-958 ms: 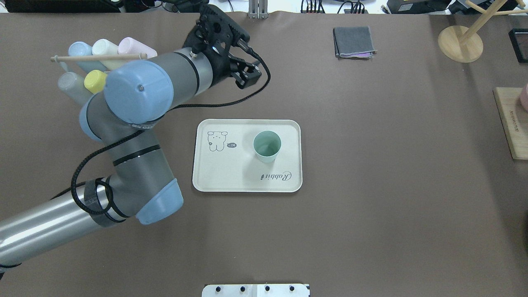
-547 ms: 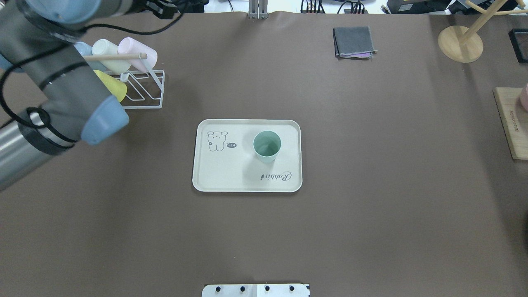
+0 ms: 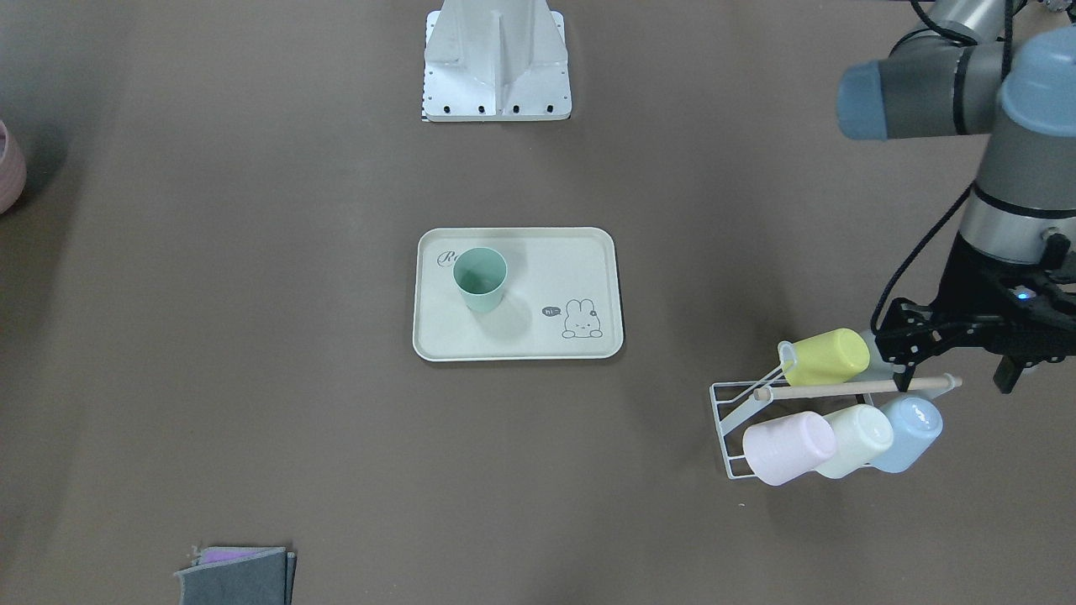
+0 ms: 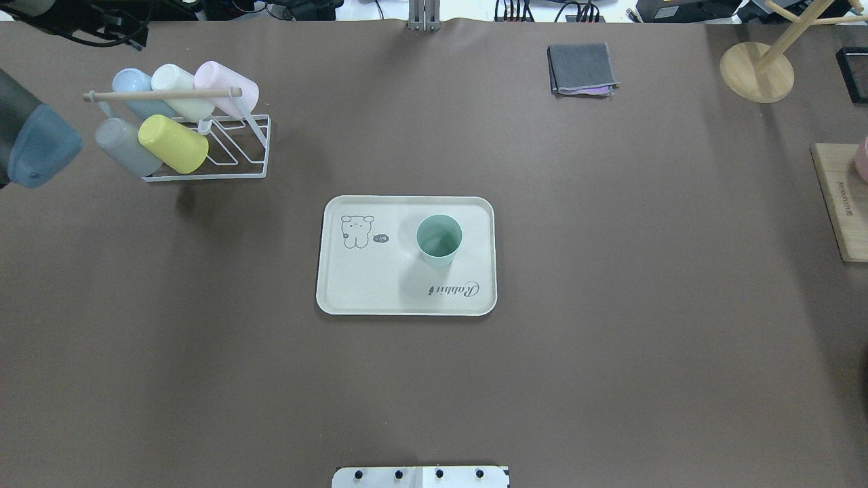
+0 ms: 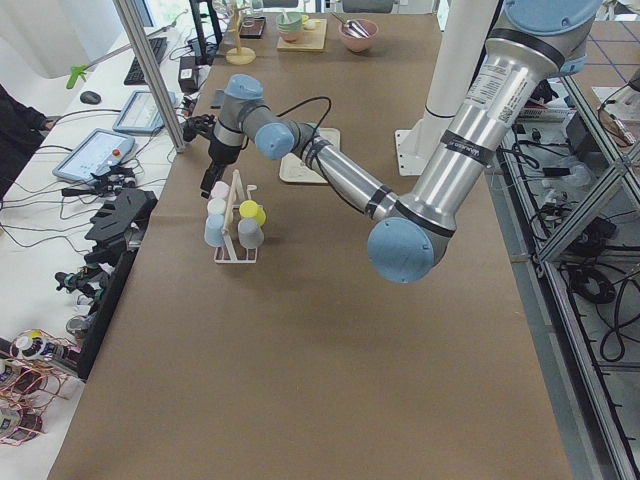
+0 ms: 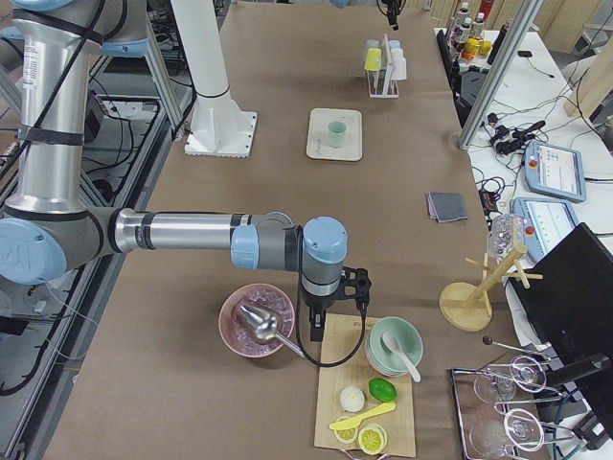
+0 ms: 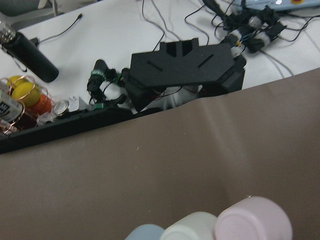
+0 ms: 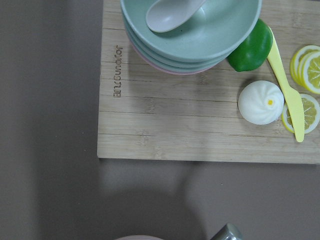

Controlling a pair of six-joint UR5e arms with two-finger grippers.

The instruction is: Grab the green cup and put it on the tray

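The green cup [image 3: 480, 279] stands upright on the cream tray [image 3: 521, 336], on the side near its "Rabbit" script. Both also show in the overhead view, the cup [image 4: 439, 238] on the tray [image 4: 380, 285]. My left gripper [image 3: 954, 370] is open and empty, far from the tray, hovering just above the wire cup rack [image 3: 731, 428]. My right gripper [image 6: 330, 297] shows only in the exterior right view, above a wooden board at the table's other end; I cannot tell if it is open or shut.
The rack [image 4: 237, 152] holds a yellow-green cup [image 4: 173, 143], a pink cup [image 3: 786, 447], a cream cup [image 3: 857, 440] and a blue cup [image 3: 908, 433]. A folded grey cloth [image 4: 582, 68] lies at the back. A wooden board [image 8: 200, 125] holds stacked bowls and food.
My left arm has swung away from beside the tray toward the far left corner, past the rack. The green cup and tray have not moved.
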